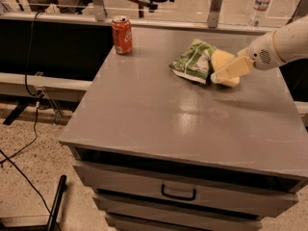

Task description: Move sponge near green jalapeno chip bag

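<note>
No legible text — red can [121, 35] script, green bag [191, 61] markings unreadable; open claw [221, 73] at sponge [222, 59] beside bag.

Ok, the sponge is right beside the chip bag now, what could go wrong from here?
The sponge, released from the claw, is at the right edge of the green chip bag. Any further leftward motion could shove the light bag across the table. The sponge rests on the table, so it can no longer drop. Moving the claw this close could also nudge the bag.
</note>
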Robot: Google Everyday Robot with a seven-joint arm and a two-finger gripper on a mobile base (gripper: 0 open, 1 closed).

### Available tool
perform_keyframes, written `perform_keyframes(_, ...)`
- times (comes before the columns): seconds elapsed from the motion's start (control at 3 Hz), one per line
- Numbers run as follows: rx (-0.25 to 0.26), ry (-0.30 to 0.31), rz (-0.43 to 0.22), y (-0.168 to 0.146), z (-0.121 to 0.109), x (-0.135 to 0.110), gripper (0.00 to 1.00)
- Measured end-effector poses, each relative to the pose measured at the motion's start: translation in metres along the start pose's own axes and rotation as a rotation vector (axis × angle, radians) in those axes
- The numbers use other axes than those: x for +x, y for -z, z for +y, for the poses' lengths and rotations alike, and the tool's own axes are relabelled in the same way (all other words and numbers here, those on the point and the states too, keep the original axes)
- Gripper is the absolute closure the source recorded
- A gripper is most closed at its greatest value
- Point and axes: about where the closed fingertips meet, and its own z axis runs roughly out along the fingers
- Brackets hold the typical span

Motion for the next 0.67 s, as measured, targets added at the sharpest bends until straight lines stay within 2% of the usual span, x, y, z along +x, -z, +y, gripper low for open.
perform_keyframes(0.33,0.000,0.000,0.000,-0.0001,0.0000,0.0000,0.00)
perform_keyframes(0.67,0.021,0.027,0.001,0.0014,-0.0024,-0.0021,0.00)
